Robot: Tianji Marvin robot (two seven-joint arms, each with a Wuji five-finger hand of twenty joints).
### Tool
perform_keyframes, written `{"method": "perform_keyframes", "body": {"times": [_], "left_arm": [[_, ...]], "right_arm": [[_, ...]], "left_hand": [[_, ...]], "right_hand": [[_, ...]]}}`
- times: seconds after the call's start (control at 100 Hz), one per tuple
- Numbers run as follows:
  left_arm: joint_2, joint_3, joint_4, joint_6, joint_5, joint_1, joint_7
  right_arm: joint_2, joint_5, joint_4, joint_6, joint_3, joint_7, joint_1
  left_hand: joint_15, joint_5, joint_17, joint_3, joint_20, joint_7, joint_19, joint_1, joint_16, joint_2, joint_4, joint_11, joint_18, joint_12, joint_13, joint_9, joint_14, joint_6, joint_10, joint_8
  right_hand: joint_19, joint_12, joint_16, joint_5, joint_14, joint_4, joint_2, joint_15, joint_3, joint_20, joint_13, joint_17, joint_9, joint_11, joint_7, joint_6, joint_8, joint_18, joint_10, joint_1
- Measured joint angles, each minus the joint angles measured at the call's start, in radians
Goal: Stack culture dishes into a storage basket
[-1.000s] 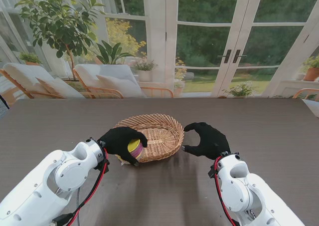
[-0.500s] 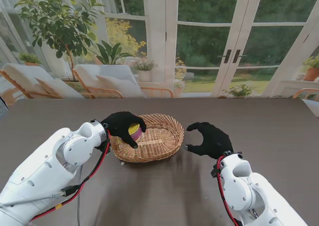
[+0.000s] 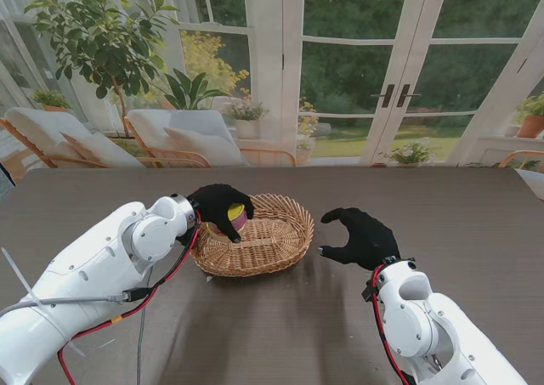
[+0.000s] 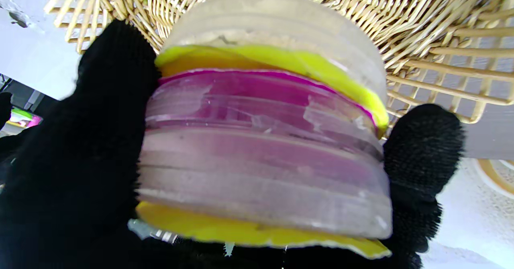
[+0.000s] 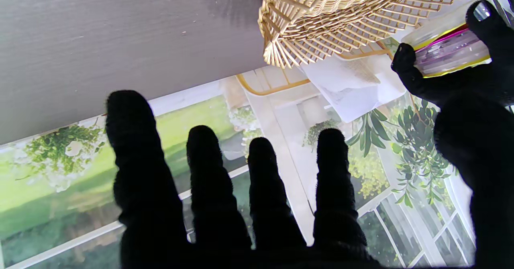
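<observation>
Right now the stack of culture dishes (image 3: 233, 218) sits in the grasp of the left hand (image 3: 220, 209), over the left part of the wicker basket (image 3: 272, 247), just inside its rim. From the stand's view only a sliver of yellow and magenta shows between the black-gloved fingers. The left wrist view shows the stack (image 4: 265, 128) far better: several clear, round dishes piled flat on one another, with a yellow layer at the near end, another beneath the clear dish at the far end, and magenta and pale purple layers between. Gloved fingers (image 4: 88, 140) press on one side of the stack and another fingertip presses on the opposite side, so the hand is clamped around it. Woven cane of the basket (image 4: 441, 40) fills the view beyond the dishes; whether the stack touches the basket floor cannot be told.

The basket is oval and shallow, standing on the dark table (image 3: 476, 215) near its middle. The right wrist view catches its rim (image 5: 321, 28) and, past it, the held stack (image 5: 449, 48).

The right hand (image 3: 364, 238) hovers just beside the right side of the basket, apart from it. Its fingers (image 5: 136, 160) are spread and curved, thumb away from the rest, holding nothing.

Beyond the table stand glass doors (image 3: 399, 70), a leafy potted plant (image 3: 102, 36) and cushioned chairs (image 3: 178, 134).
</observation>
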Motion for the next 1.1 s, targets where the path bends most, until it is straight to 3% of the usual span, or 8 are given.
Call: {"method": "perform_keyframes", "body": {"times": [0.47,0.85,1.1], "left_arm": [[-0.055,0.186,0.177,-0.017,-0.062,-0.133,0.068],[-0.099,0.291,0.293,-0.028,-0.09,-0.185,0.121],[-0.144,0.35,0.399,-0.05,-0.13,-0.222,0.146]], "right_arm": [[0.001,0.005,0.015,0.0,0.001,0.001,0.008],[0.001,0.008,0.023,-0.002,0.002,0.0,0.012],[0.001,0.008,0.03,-0.005,0.001,-0.004,0.015]], "left_hand": [[0.001,0.005,0.0,0.0,0.0,0.0,0.0,0.0,-0.001,0.0,0.0,0.0,0.0,0.0,0.0,0.001,0.0,0.0,0.0,0.0],[0.003,0.005,0.0,0.0,0.0,0.0,0.0,0.0,-0.01,0.0,0.0,0.0,0.0,0.0,0.0,0.001,0.0,0.0,0.0,-0.008],[0.003,0.005,-0.001,-0.001,0.0,0.0,-0.005,0.0,-0.01,0.0,0.0,0.0,0.0,0.0,0.0,0.001,0.0,0.0,0.0,-0.008]], "right_hand": [[0.0,0.0,0.0,0.0,0.0,0.0,0.0,0.0,0.0,0.0,0.0,0.0,0.0,0.0,0.0,0.0,0.0,0.0,0.0,0.0],[-0.001,0.0,0.0,0.0,0.0,0.0,0.0,0.0,0.0,0.0,0.0,0.0,0.0,0.0,0.0,0.0,0.0,0.0,0.002,0.0],[-0.001,0.0,0.0,0.0,0.0,0.0,0.0,0.0,0.0,0.0,0.0,0.0,0.0,0.0,0.0,0.0,0.0,0.0,0.002,0.0]]}}
